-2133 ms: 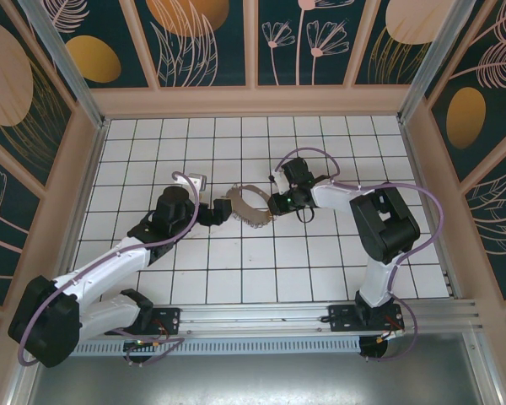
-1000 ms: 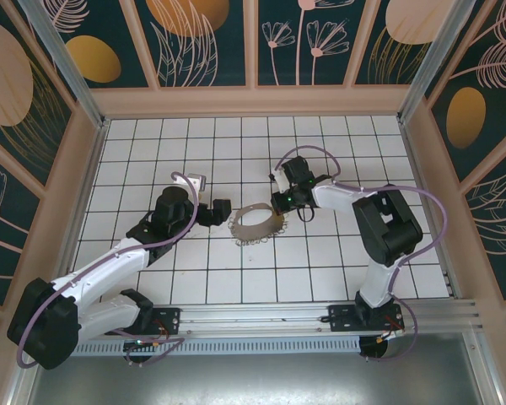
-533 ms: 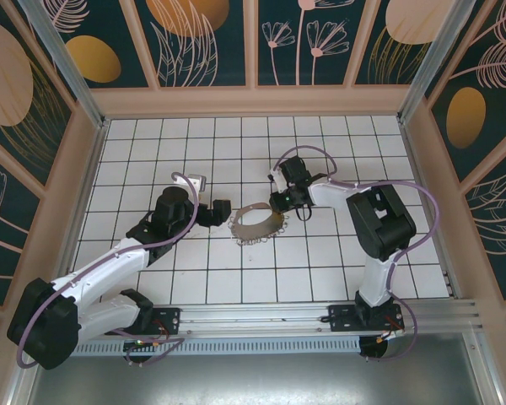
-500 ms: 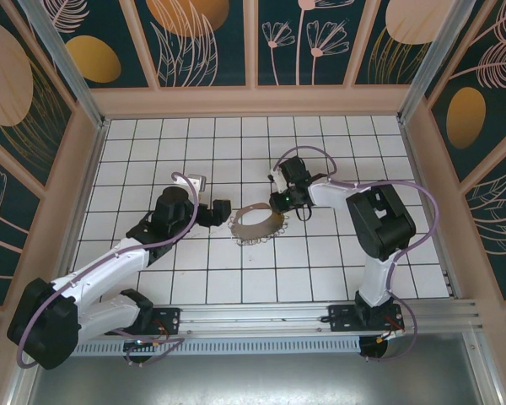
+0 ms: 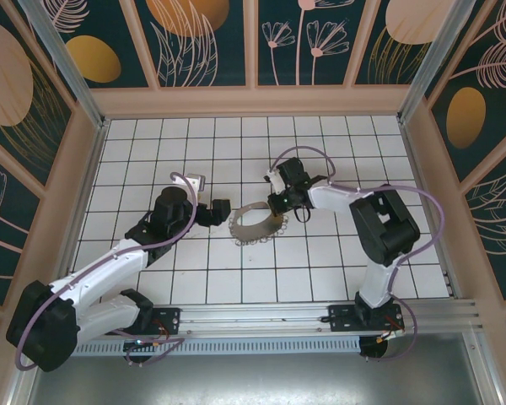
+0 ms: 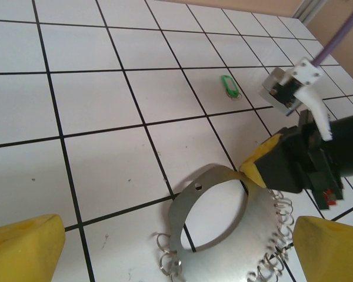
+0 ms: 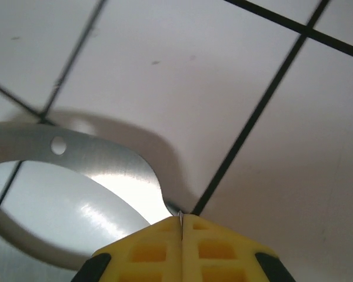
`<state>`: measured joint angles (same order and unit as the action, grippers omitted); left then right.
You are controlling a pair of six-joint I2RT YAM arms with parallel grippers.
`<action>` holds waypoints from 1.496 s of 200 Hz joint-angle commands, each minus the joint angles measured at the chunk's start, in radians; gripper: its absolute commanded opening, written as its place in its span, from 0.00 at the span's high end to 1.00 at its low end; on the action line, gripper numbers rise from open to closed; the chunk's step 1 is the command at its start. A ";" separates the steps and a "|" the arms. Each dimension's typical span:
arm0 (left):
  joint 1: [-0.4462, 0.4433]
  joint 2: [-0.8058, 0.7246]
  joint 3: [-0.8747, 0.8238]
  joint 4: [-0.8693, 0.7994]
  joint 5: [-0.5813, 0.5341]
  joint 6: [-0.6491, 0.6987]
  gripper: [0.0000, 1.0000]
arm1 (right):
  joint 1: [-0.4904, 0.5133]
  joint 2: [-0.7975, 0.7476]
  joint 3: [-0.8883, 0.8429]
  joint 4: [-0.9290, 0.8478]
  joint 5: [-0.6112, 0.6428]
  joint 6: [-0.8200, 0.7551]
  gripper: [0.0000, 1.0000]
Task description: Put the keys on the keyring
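Note:
The keyring (image 5: 255,240) is a flat silver band bent into an oval loop, with small wire rings along its lower edge. It rests on the white tiles at mid-table. My right gripper (image 5: 275,205) is shut on the band's right end, whose thin edge is pinched between the yellow pads (image 7: 181,226); the band (image 7: 106,170) curves away to the left. My left gripper (image 5: 222,209) stands open just left of the loop, and its yellow fingers (image 6: 23,249) flank the keyring (image 6: 182,205). A tiny green key (image 6: 229,86) lies on a tile beyond the loop.
The floor is white tile with black grid lines (image 5: 320,270). Wooden walls (image 5: 253,101) with dark patterned panels close in the back and both sides. A metal rail (image 5: 261,316) carries both arm bases at the near edge.
The right gripper has barely moved but has just closed on the band's end, and the loop still lies flat. The left gripper stays open in nearly the same place.

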<state>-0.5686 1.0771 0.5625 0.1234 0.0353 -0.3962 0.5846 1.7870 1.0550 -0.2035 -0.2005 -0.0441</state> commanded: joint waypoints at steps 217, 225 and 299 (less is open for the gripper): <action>-0.015 -0.455 -0.117 0.406 0.587 -0.014 0.45 | 0.133 -0.685 -0.338 0.850 -0.657 0.080 1.00; -0.016 -0.446 -0.119 0.424 0.606 -0.007 0.47 | 0.131 -0.688 -0.352 0.900 -0.676 0.105 1.00; -0.135 -0.306 -0.038 0.333 0.614 0.244 0.44 | 0.071 -0.630 -0.409 1.187 -0.744 0.272 1.00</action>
<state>-0.6659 0.7403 0.4728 0.4881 0.6495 -0.2871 0.6777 1.1400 0.6693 0.8120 -0.8978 0.1589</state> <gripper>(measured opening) 0.556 0.039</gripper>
